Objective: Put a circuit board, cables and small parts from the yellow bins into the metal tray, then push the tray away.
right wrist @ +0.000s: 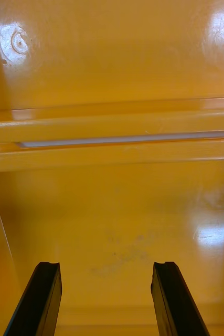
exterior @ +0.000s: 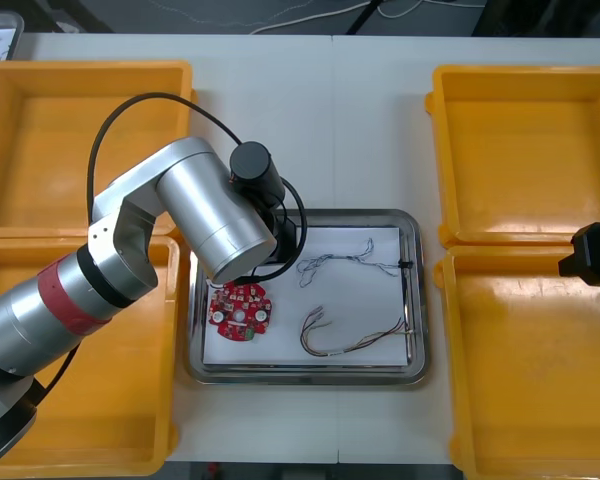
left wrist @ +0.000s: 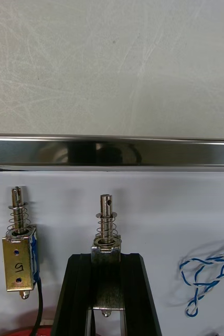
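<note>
The left claw [left wrist: 106, 261] is clamped on a small metal part [left wrist: 107, 233], a silvery box with a spring-wound pin rising from it (a hole through the pin's tip), inside the white-lined metal tray [left wrist: 112, 154] near its shiny rim. A matching part [left wrist: 20, 254] lies just beside it, a twisted blue and white cable [left wrist: 209, 273] on the other side. The right claw [right wrist: 106, 296] hangs wide apart, empty, over a yellow bin [right wrist: 112, 63] at the right.
</note>
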